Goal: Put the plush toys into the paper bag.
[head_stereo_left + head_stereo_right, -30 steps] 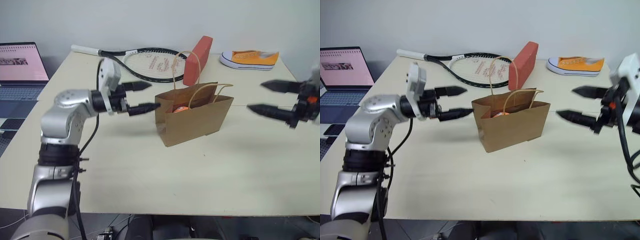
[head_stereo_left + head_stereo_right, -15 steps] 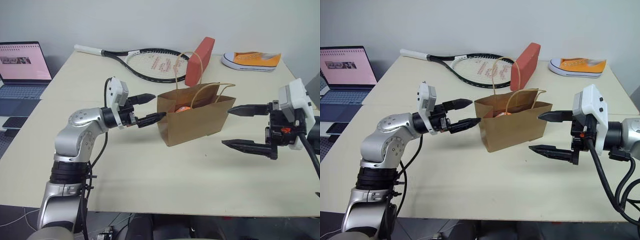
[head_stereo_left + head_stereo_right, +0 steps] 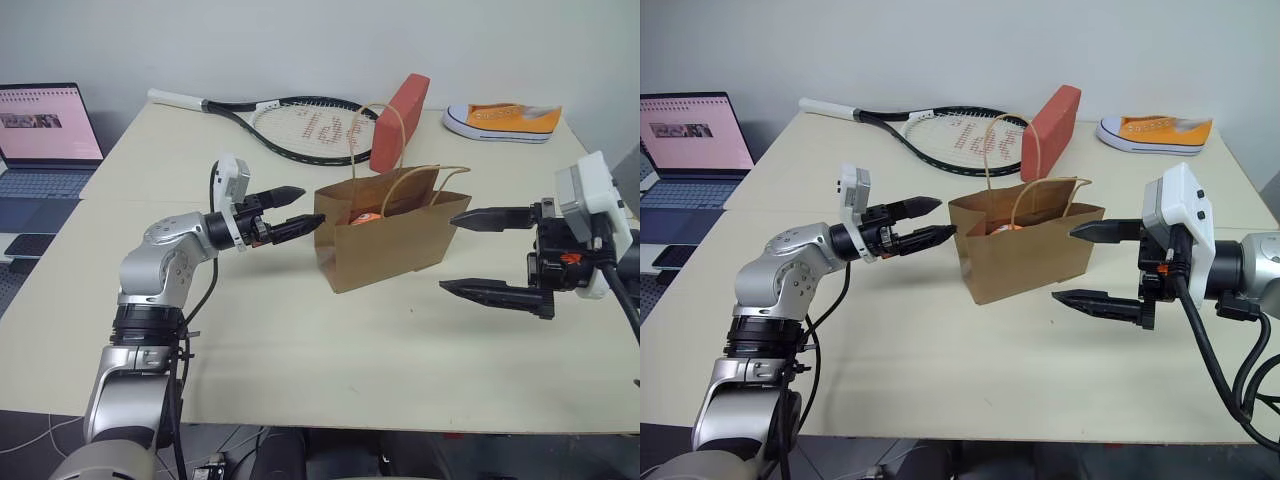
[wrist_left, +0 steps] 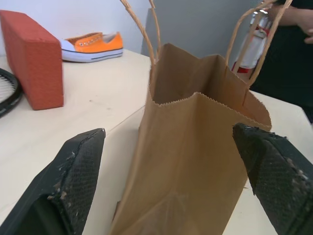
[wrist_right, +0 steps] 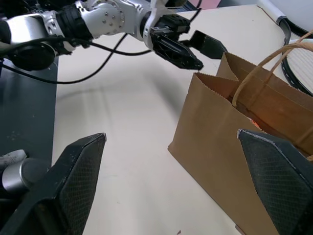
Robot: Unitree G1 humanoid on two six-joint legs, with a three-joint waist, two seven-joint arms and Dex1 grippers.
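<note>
The brown paper bag [image 3: 390, 240] stands upright and open mid-table, its loop handles raised. Something orange, one of the plush toys [image 3: 365, 217], peeks over the rim inside it; most of it is hidden by the bag wall. My left gripper [image 3: 312, 206] is open and level, its fingertips just off the bag's left end, and the left wrist view looks straight at the bag [image 4: 195, 161]. My right gripper [image 3: 447, 252] is open too, one finger above the other, close to the bag's right end. Neither gripper holds anything.
Behind the bag lie a red block [image 3: 398, 120], a tennis racket [image 3: 300, 125] and an orange-and-white sneaker [image 3: 500, 118]. A laptop [image 3: 45, 135] sits on a side table at the left. A person in dark clothes [image 4: 293, 54] stands past the table.
The camera shifted early on. My right gripper came in from the right toward the bag. My left gripper sank a little and rolled, nearing the bag's left end. Both stayed open.
</note>
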